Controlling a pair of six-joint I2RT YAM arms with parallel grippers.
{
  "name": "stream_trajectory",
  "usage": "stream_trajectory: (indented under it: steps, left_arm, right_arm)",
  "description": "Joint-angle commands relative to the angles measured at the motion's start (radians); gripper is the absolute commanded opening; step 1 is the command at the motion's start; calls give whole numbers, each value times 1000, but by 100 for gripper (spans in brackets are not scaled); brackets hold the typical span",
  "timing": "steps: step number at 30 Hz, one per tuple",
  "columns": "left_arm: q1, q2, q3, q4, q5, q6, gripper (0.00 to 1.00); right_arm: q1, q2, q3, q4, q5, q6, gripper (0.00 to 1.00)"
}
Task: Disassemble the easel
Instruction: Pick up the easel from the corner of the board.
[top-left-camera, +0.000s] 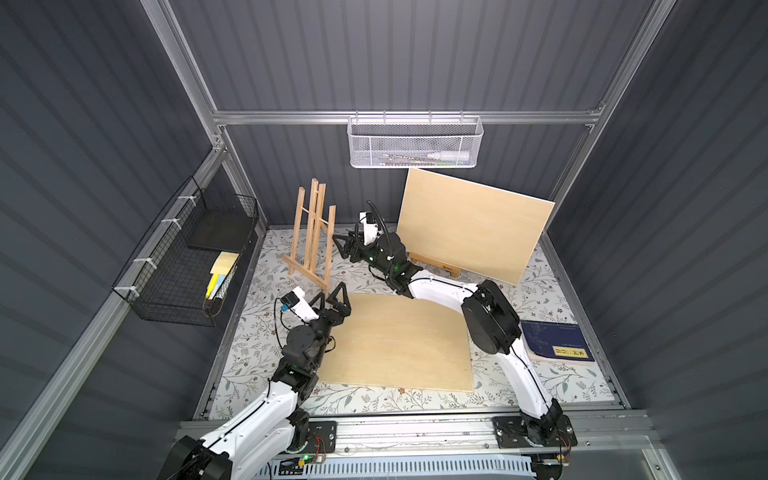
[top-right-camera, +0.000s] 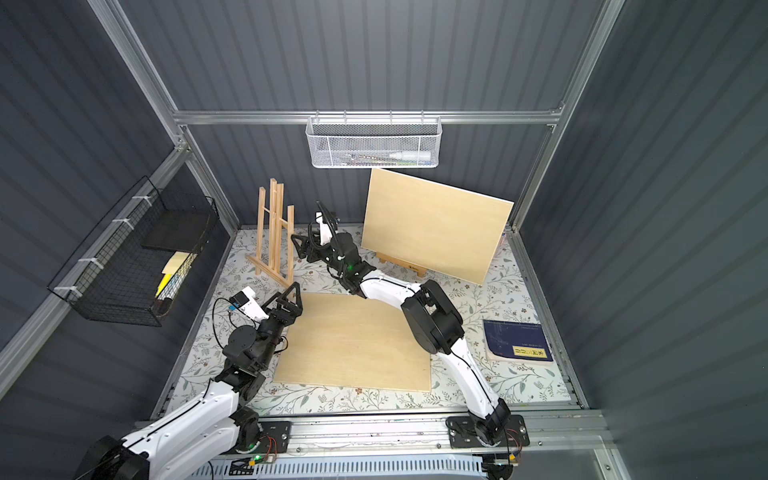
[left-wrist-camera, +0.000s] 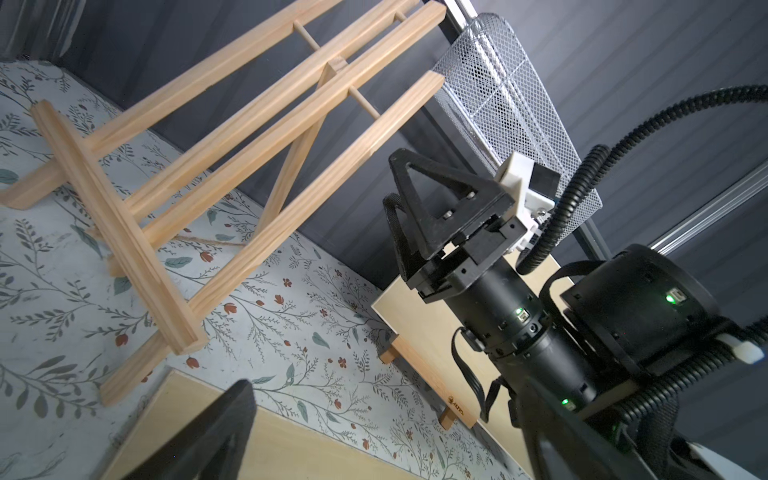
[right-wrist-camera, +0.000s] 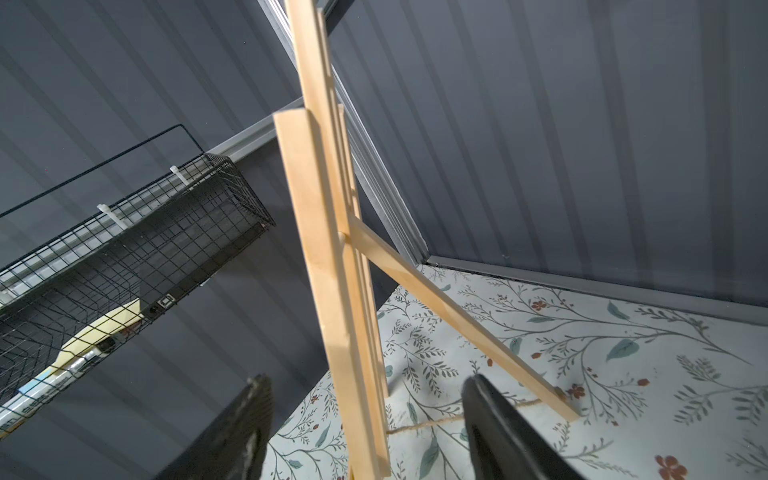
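Easel (top-left-camera: 311, 237) of pale wood, standing on the floral mat (top-left-camera: 374, 399) in the rear left corner of the cell, near the back wall and well apart from the book (top-left-camera: 557, 340). Its long axis runs nearly vertical, with the top tilted slightly back toward the wall. In both top views four uprights rise from a ledge (top-right-camera: 270, 272) that crosses their feet on a diagonal. The ledge side faces the left gripper (top-left-camera: 330, 293), whose wrist view shows the front frame (left-wrist-camera: 208, 166) with the rear leg slanting behind it. The right wrist view shows the same frame edge-on (right-wrist-camera: 328, 257), the rear leg sloping down to the mat toward the wall and a twine (right-wrist-camera: 436, 420) joining leg and frame low down. Left gripper: jaws apart and holding nothing, just in front of the ledge's nearer end, over the corner of a flat board (top-left-camera: 399, 345). Right gripper (top-left-camera: 338, 248): jaws apart, level with the lower half of the upright nearest it and just beside that upright. Whether a finger (right-wrist-camera: 490, 415) touches the wood cannot be told. A leaning board (top-left-camera: 473, 224) stands at rear right. A black wire basket (top-left-camera: 187, 257) hangs on the left wall, and a white mesh basket (top-left-camera: 415, 141) on the back rail.
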Motion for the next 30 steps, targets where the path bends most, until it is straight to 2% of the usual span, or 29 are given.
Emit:
stream_trajectory:
  steps: [1,8,13,26,30]
  left_arm:
    - [-4,-32,10,-27,-43,20,99]
    - [-4,-50,6,-32,-51,6,99]
    - [-4,-37,9,-33,-50,0,100]
    - [-4,-4,15,-33,-55,-3,100]
    - [-4,8,20,-33,-61,1,99]
  right_arm:
    - [13,51,68,-64,15,0,73]
    - [19,124,174,-150,27,-16,66]
    - [19,189,267,-197,31,-11,56]
    - [21,314,348,-33,46,19,37]
    - [21,325,349,8,49,49,26]
